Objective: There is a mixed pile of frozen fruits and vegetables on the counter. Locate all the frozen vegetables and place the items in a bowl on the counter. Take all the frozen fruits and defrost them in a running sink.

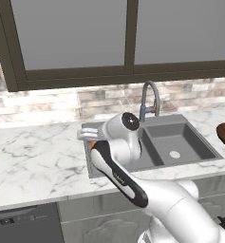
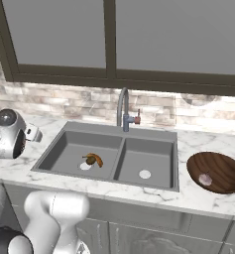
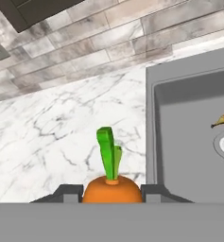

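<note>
The gripper (image 3: 112,193) is squeezed tight on the orange carrot (image 3: 112,189), up over the white counter (image 3: 61,137) beside the sink (image 2: 114,158). A banana (image 2: 93,159) lies in the left basin. The pinkish bulb (image 2: 205,179) sits in the brown bowl (image 2: 223,166).

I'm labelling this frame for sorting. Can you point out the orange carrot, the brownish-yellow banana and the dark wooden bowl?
Orange carrot with green tip (image 3: 112,190): hand view, on its orange body.
Curved brownish-yellow banana (image 2: 93,158): right base view, mid-curve, in the sink's left basin.
Dark reddish-brown wooden bowl (image 2: 223,168): right base view, bare inner wall.
</note>
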You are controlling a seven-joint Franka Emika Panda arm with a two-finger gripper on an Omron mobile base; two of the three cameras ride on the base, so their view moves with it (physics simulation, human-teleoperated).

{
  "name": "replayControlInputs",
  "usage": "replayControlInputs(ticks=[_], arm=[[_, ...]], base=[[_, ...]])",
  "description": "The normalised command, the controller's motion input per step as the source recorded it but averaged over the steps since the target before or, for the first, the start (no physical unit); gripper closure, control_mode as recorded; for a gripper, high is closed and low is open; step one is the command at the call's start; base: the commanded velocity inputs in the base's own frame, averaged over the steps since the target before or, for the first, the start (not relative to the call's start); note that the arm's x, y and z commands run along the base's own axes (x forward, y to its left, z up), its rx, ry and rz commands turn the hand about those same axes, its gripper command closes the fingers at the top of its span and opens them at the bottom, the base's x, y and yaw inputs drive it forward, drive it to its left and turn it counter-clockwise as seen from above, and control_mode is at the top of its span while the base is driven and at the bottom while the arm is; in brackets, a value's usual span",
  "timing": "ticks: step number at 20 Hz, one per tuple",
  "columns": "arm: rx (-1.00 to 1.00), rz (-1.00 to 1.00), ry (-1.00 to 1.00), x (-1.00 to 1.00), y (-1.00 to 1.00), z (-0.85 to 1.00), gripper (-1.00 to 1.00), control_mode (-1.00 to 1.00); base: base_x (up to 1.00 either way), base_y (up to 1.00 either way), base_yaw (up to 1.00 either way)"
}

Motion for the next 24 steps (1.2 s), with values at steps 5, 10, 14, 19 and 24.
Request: replayControlInputs(ticks=[5, 10, 14, 19, 24], arm=[[-0.09, -0.04, 0.08, -0.40, -0.43, 0.55, 1.00, -1.00], [-0.08, -0.05, 0.08, -0.39, -0.47, 0.56, 1.00, -1.00], [-0.05, -0.04, 0.09, -0.42, -0.53, 0.49, 1.00, -1.00], [-0.01, -0.02, 0.04, -0.47, -0.56, 0.23, 1.00, -1.00], [0.00, 0.00, 0.00, -0.59, -0.62, 0.05, 1.00, -1.00]], base=[[0.00, 0.00, 0.00], [0.00, 0.00, 0.00], [0.00, 0.00, 0.00], [0.00, 0.00, 0.00], [0.00, 0.00, 0.00]])
